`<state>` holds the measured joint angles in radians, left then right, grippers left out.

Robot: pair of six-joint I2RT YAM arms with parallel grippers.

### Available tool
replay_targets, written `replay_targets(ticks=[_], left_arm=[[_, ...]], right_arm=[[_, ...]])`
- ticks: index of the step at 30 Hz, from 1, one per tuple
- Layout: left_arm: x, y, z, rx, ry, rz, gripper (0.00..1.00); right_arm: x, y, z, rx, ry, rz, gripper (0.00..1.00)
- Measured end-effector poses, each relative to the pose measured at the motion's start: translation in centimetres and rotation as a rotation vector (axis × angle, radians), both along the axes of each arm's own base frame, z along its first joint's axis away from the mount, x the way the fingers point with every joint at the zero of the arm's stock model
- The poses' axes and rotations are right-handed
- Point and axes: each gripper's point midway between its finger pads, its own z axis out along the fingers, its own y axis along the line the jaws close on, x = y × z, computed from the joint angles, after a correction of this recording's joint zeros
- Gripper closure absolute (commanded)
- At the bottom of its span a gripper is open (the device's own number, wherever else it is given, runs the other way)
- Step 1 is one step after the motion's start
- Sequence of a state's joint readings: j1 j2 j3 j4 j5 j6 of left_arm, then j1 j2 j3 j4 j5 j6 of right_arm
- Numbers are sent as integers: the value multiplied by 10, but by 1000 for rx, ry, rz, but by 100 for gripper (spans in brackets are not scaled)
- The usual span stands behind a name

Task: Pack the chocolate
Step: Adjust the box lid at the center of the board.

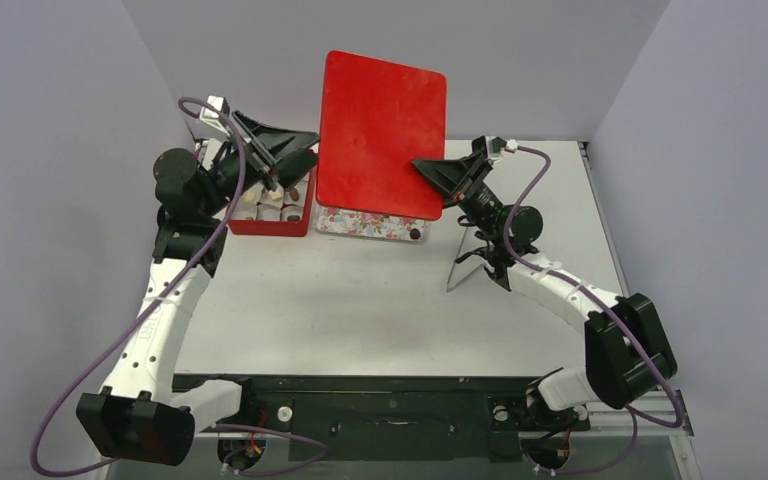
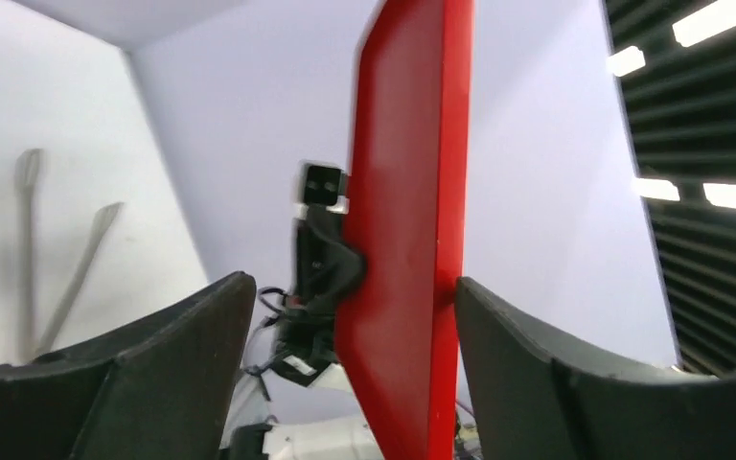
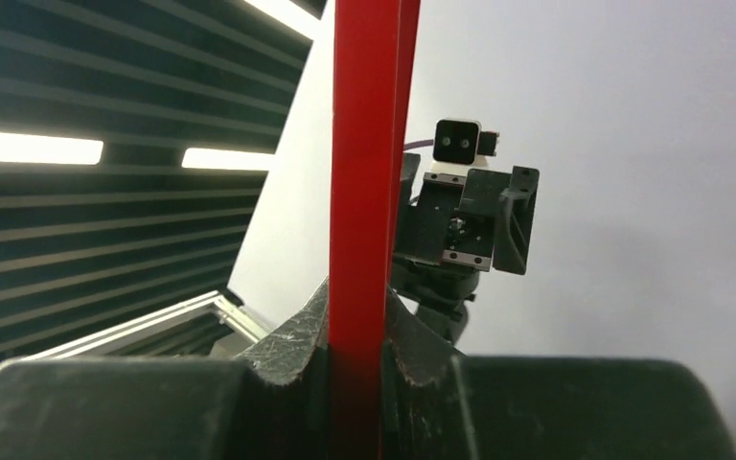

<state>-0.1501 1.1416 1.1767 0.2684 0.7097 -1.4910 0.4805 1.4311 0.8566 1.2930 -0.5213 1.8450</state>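
From the top camera you see a flat, glossy red plastic lid (image 1: 380,130), rectangular with rounded corners, standing tilted at the upper centre of the frame. Your matte black right gripper (image 1: 432,182) is closed on the lid's right edge. Your left gripper (image 1: 305,160) sits at the lid's left edge, above an open red plastic tray (image 1: 270,227) at centre left. That tray holds white paper cups (image 1: 246,212), and small brown chocolate pieces (image 1: 269,199) sit in them. Just below the lid lies a shallow tray with a pink flower print (image 1: 360,222), and one dark round chocolate piece (image 1: 415,233) rests near its right end. The two trays stand just beside each other on the pale matte table (image 1: 360,310).

In your left wrist view the lid (image 2: 402,240) appears edge-on, a smooth red slab running top to bottom at centre. The left gripper's dull black fingers (image 2: 153,374) rise at lower left and lower right. The jaws are apart with the lid between them. There is a clear gap on the left, and you cannot tell whether the right finger touches the lid. Behind the lid is the right arm's black wrist (image 2: 321,259).

In your right wrist view the lid (image 3: 364,172) is a thin red strip at centre. The right gripper's (image 3: 359,359) scuffed black pads (image 3: 292,340) press it from both sides. The left arm's wrist (image 3: 465,216), angular dark metal with a small black camera on top, shows at centre right.
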Motion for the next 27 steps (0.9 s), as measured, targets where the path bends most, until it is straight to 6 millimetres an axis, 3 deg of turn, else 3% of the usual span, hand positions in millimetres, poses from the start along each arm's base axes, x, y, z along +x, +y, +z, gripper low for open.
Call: replay_targets(ticks=[2,6,12,16,21,24,27], left_arm=[[11,8,-16,86,34,66,15],[37,41,-56,284,129,257,16],[78,112,-110,656,272,608,34],[120,168,-155,969,350,809,36],[155,219,-235,1339,483,843,39],[167,240,-265,1437,539,813,41],[178,267,-282,1484,589,819,44]], right_arm=[[4,-2,-5,-37,18,-23,100],[18,-9,-20,-150,79,-107,100],[45,-26,-60,-439,202,-313,100],[48,-32,-86,-613,235,-374,100],[44,-38,-126,-778,286,-373,100],[40,-41,-143,-849,305,-364,100],[37,-43,-154,-896,312,-356,100]])
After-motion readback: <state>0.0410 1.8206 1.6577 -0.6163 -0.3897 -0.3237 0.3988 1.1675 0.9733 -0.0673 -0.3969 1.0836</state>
